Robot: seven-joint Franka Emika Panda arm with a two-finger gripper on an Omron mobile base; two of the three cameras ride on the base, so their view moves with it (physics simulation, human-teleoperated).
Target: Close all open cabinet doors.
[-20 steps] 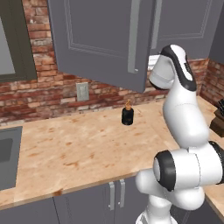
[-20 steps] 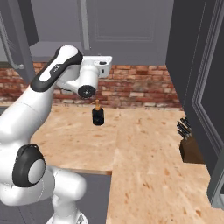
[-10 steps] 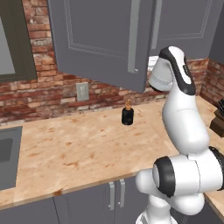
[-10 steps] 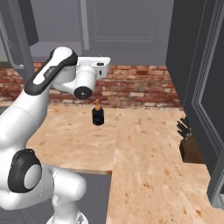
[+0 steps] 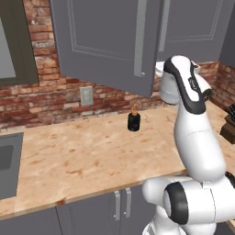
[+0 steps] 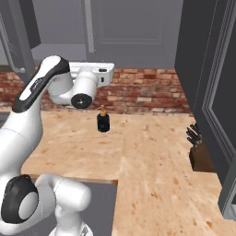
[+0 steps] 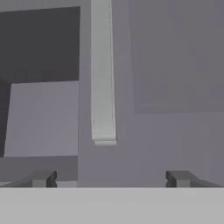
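Note:
An upper cabinet door (image 5: 103,39) stands swung open over the counter, its silver bar handle (image 5: 141,36) near its free edge. This same open door (image 6: 14,37) sits at the left edge of the right base view. Beside it a second cabinet door (image 6: 133,27) lies flat against the cabinets. In the hand view its handle (image 7: 103,74) hangs straight ahead, with the dark open cabinet interior (image 7: 39,43) to the left. My gripper (image 7: 111,179) is open and empty, just below the handle's lower end. A third slate-grey door (image 6: 209,92) stands open at the right.
A small black bottle with an orange top (image 5: 133,120) stands on the wooden counter (image 5: 82,156) by the brick wall. A knife block (image 6: 199,150) sits at the right. The sink (image 5: 7,160) is at the far left, under a dark-framed window (image 5: 13,41).
The arm has shifted slightly, its upper link drawn a little back and down, away from the cabinets. The doors, the bottle and the knife block have not moved.

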